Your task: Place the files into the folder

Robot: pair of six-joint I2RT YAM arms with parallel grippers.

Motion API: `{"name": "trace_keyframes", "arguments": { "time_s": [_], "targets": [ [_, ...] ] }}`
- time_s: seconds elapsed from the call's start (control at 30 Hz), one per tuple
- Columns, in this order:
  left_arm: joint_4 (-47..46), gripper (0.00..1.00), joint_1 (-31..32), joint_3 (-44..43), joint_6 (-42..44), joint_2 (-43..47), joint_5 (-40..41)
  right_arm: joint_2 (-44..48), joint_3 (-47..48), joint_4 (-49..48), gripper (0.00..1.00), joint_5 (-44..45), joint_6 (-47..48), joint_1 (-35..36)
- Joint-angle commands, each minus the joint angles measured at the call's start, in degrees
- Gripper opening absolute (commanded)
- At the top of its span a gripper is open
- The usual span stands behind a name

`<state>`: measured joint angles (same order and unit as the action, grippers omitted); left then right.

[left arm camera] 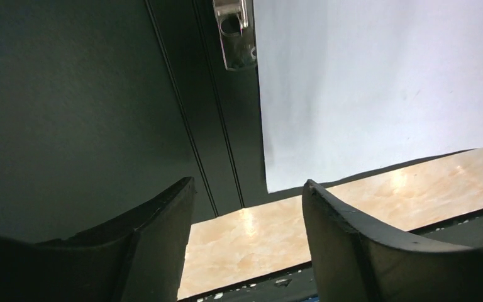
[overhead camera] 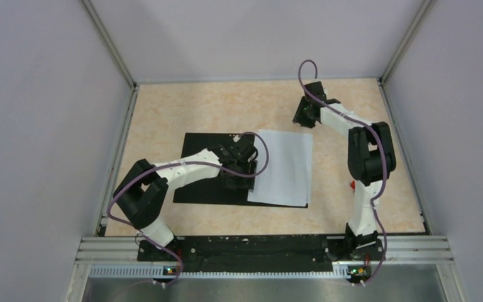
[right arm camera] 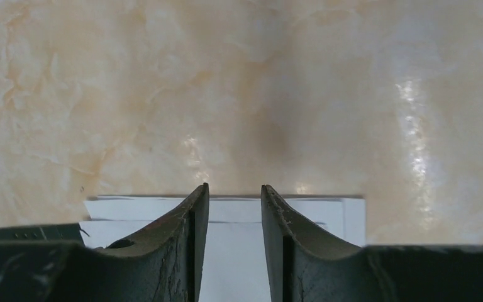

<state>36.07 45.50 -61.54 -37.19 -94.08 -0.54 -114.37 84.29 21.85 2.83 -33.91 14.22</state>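
Well, the files [overhead camera: 283, 167] lie flat on the right-hand inner cover of the open folder [overhead camera: 202, 139]. They are a thin stack of plain white sheets, long axis running from the near edge of the table toward the far wall, left edge just beside the spine. They look matte and smooth, and at the far end the sheets sit slightly out of register, showing stepped edges. The folder's inside is dull black, with straight grooves down the spine and a shiny metal clip [left arm camera: 234, 31] right at the paper's edge. My left gripper [left arm camera: 248, 189] hangs over the near end of the spine, jaws well apart with nothing between them, so the files lie immediately to its right and the bare cover to its left. I judge that arm the nearer one for swinging the cover over. My right gripper [right arm camera: 234, 189] hovers at the far short edge of the sheets, jaws only narrowly apart and empty, above the glossy beige marbled tabletop [overhead camera: 182, 107].
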Motion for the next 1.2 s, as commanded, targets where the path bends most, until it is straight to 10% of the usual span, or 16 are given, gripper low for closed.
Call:
{"name": "trace_keyframes", "arguments": {
  "time_s": [0.0, 0.37, 1.17],
  "targets": [
    [-1.53, 0.62, 2.27, 2.54, -3.02, 2.3, 3.15, -3.76, 7.7, 1.53, 0.35, 6.01, 2.2, 4.42],
    [-0.66, 0.0, 4.97, 5.38, -5.97, 2.05, 3.25, -14.55, 20.98, 10.03, 0.33, 9.12, 7.72, 9.24],
    [-2.5, 0.0, 7.72, 4.5, -10.94, -5.15, 4.05, -11.89, 18.29, 14.08, 0.33, 5.81, 10.59, 14.72]
  ]
}}
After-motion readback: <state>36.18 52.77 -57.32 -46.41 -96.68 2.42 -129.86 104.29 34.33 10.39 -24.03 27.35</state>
